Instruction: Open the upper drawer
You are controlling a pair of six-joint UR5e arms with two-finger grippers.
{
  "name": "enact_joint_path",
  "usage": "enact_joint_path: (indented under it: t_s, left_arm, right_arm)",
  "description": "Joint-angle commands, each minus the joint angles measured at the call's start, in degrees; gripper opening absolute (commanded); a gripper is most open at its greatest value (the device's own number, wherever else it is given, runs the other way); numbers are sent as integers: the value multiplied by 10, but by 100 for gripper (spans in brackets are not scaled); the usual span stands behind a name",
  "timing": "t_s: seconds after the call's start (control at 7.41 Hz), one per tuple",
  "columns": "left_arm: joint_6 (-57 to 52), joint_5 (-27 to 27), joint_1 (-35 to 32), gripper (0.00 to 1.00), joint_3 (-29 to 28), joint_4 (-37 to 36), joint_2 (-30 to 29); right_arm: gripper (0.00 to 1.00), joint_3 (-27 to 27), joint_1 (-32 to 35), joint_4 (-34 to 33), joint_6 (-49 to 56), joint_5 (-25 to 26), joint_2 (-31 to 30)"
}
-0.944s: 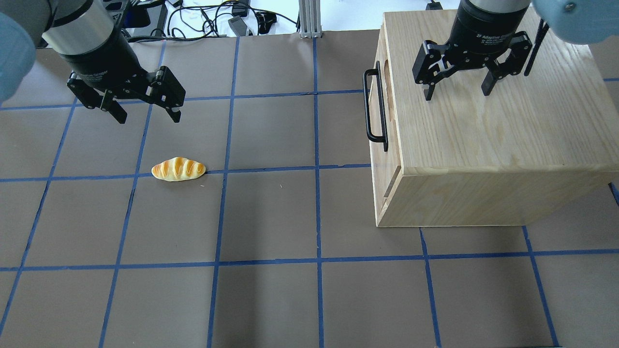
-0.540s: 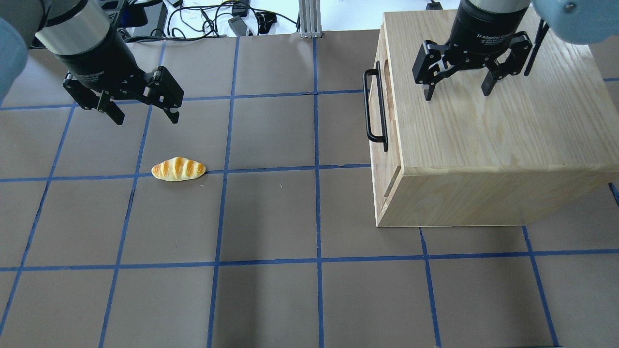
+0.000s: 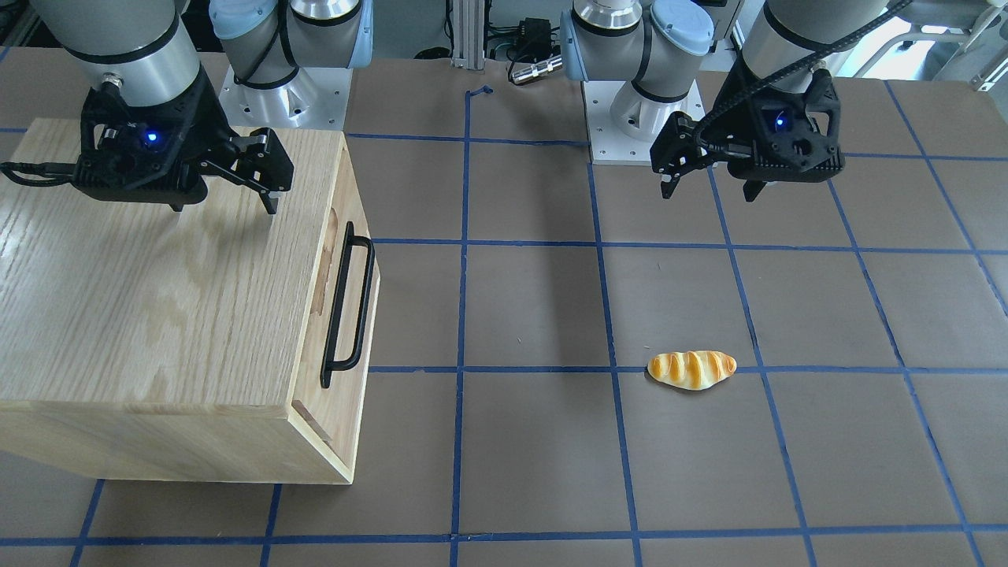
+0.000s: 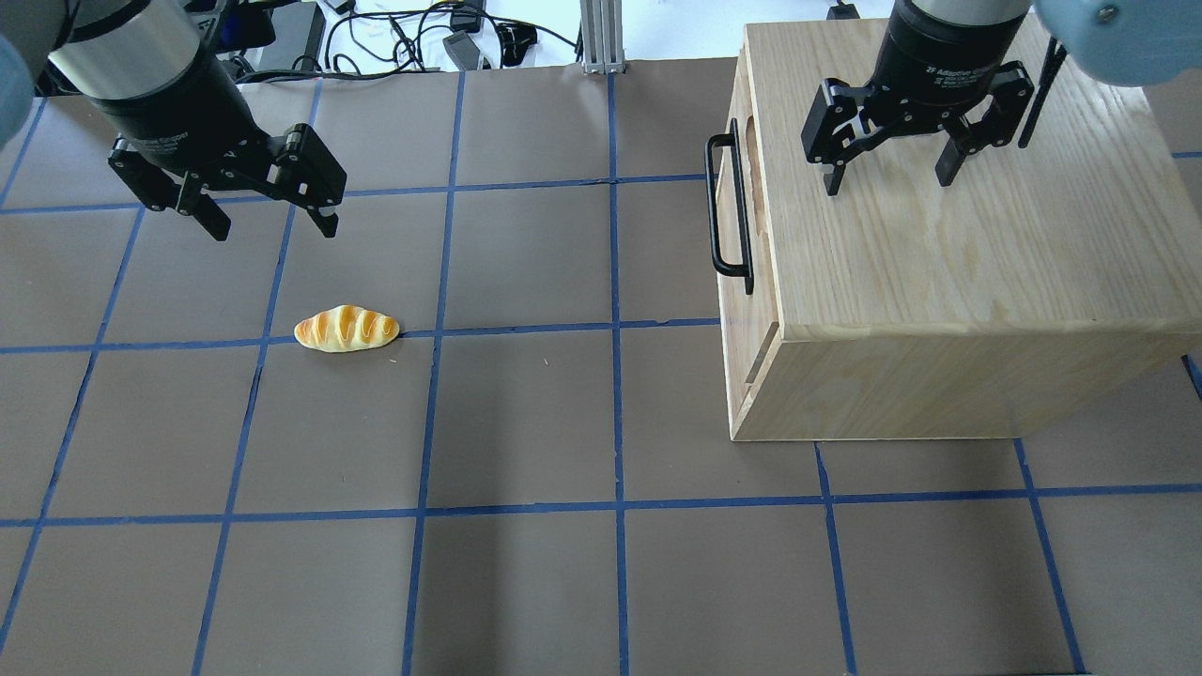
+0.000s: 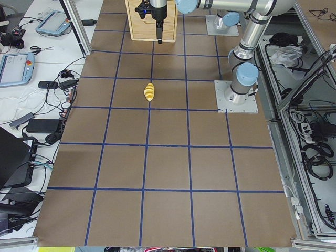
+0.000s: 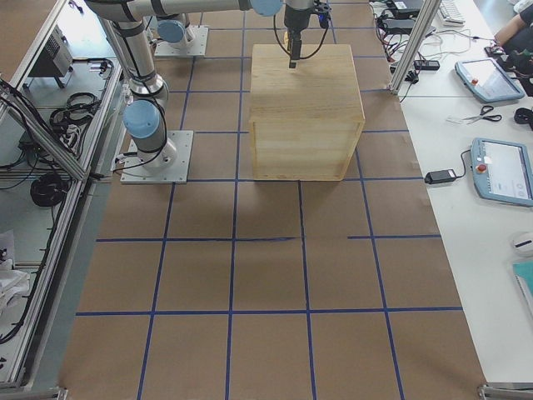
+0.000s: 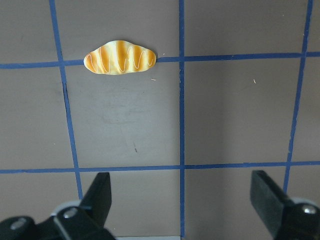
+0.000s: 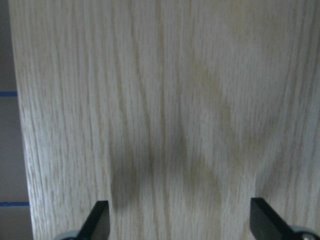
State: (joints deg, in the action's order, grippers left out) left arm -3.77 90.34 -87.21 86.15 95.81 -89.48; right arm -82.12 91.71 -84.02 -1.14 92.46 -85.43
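Upper drawer (image 4: 735,202) sits closed in the cabinet (image 4: 939,282) on the desk (image 4: 526,422), robot's right side. Right claw (image 4: 887,183) is wide open, empty, above the cabinet top. Left claw (image 4: 272,228) is wide open, empty, above the desk near the bread roll (image 4: 346,330).

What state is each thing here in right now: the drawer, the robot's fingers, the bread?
Upper drawer: shut, flush with the cabinet.
Left fingers: open, empty, above the table.
Right fingers: open, empty, above the cabinet top.
Bread roll: lying on the table, untouched.
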Motion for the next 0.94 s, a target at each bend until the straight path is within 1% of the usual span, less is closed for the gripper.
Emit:
enact_joint_path:
  t_s: [0.0,0.4,0.67,0.81]
  left_arm:
    - [0,0,0,100,-3,0,-2]
    - [0,-5,8,100,4,1,-1]
    - [13,-4,-1,100,3,-5,-12]
    - [39,-7,-22,100,2,-18,-17]
  right_arm:
    - [100,-1,0,0,1,0,0]
    - [100,-1,0,0,1,0,0]
    - [100,0,0,0,1,0,0]
    - [100,-1,0,0,1,0,0]
